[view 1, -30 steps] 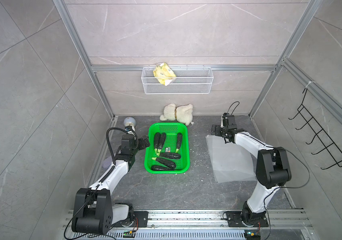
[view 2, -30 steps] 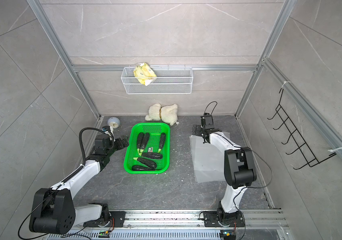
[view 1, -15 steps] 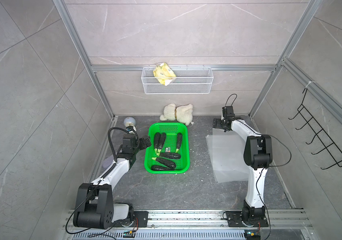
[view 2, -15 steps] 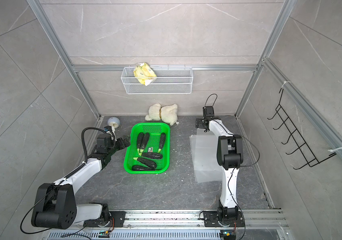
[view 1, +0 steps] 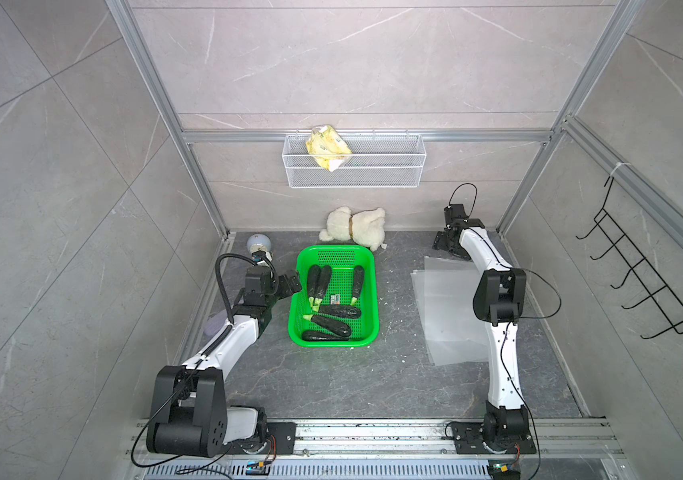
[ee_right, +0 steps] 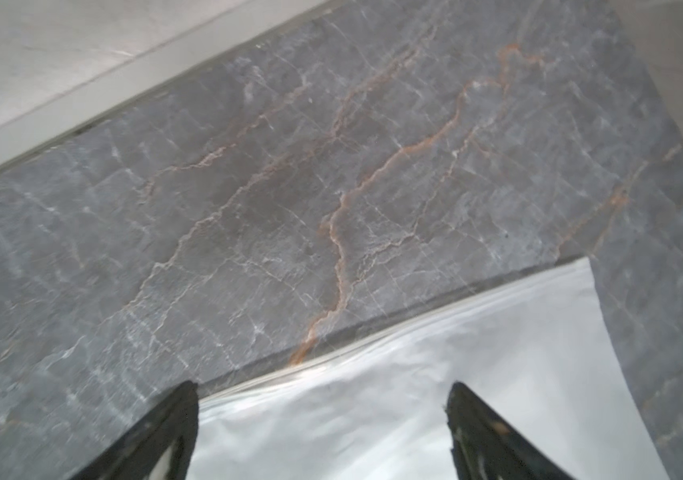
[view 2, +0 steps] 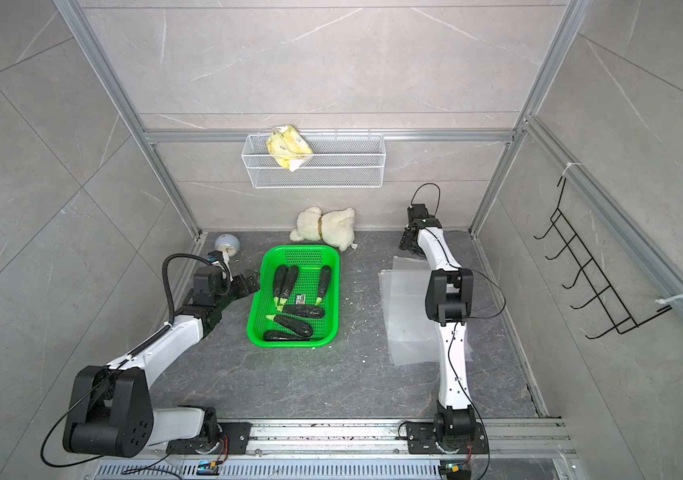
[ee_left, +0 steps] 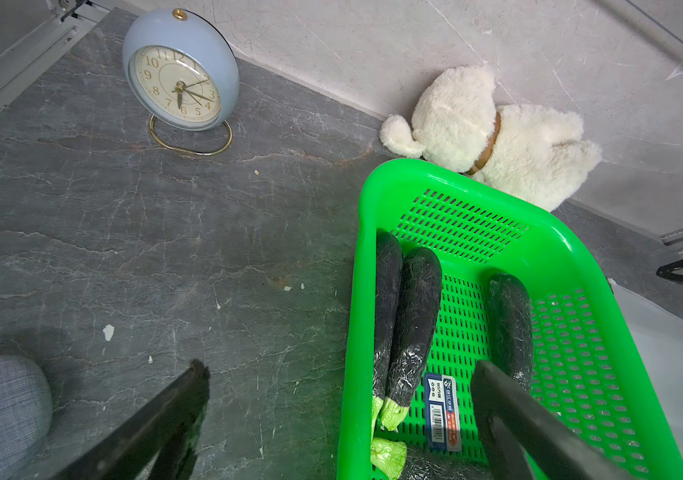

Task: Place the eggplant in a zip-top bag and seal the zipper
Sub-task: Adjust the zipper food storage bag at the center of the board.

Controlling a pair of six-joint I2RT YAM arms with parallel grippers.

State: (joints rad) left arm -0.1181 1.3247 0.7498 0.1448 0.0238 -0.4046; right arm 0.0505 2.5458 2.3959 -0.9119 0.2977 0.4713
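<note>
Several dark eggplants lie in a green basket. My left gripper is open and straddles the basket's left rim, one finger over the eggplants and one outside. It holds nothing. Clear zip-top bags lie flat on the right of the table. My right gripper is open just above the bags' far zipper edge, with nothing between its fingers.
A blue clock and a white plush toy stand along the back wall. Above them hangs a wire shelf with a yellow packet. A black hook rack is on the right wall. A grey cloth lies left.
My right gripper has moved toward the back wall to the bags' far edge, its elbow swinging in over the bags. The left arm has shifted only slightly by the basket.
</note>
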